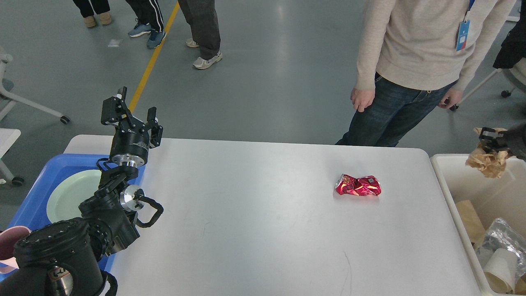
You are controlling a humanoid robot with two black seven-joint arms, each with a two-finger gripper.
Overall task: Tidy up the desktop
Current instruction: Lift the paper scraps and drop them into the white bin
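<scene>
The white desktop (pixel 254 222) fills the middle of the head view. On its right half lies a crushed red wrapper (pixel 358 185). At the far right edge my right gripper (pixel 489 139) is shut on a crumpled brown paper ball (pixel 487 162), which hangs above the white bin (pixel 446 181). My left gripper (pixel 133 107) stands upright and open over the table's back left corner, holding nothing.
A blue tray (pixel 31 201) with a pale green plate (pixel 68 199) sits at the left, and a pink cup (pixel 10 246) stands by it. The white bin holds paper and plastic trash (pixel 499 250). A person (pixel 411 65) stands just behind the table's far right edge.
</scene>
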